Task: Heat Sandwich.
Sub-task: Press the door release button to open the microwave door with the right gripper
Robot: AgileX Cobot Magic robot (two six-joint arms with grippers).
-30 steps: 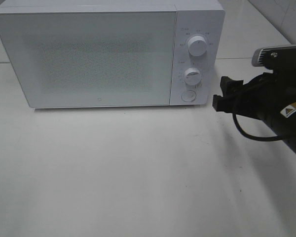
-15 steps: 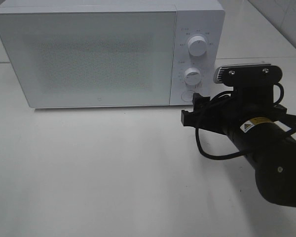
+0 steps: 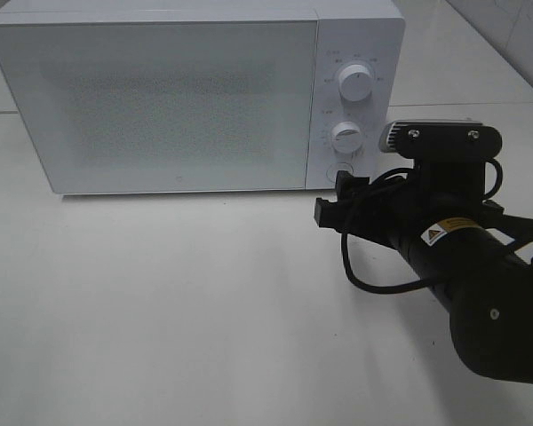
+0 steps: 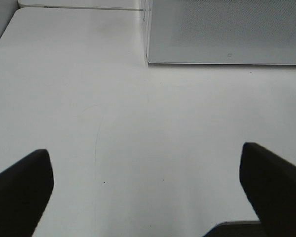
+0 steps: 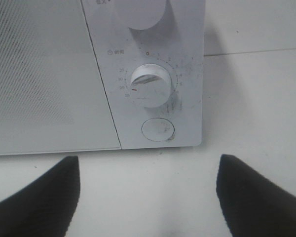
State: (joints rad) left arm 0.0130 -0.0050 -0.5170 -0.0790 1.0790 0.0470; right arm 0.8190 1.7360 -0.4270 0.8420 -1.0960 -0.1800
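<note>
A: The black right claw (image 3: 333, 197)?
B: Jaws wide, empty, centre-right of frame, near the white boxy microwave's (image 3: 160, 98) round button (image 5: 158, 129).
A: And the sandwich relative to it?
B: Cannot tell; no view shows it.

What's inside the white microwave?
The microwave has its door shut. The speckled window in it shows only pale grey, so whatever is inside is hidden.
</note>
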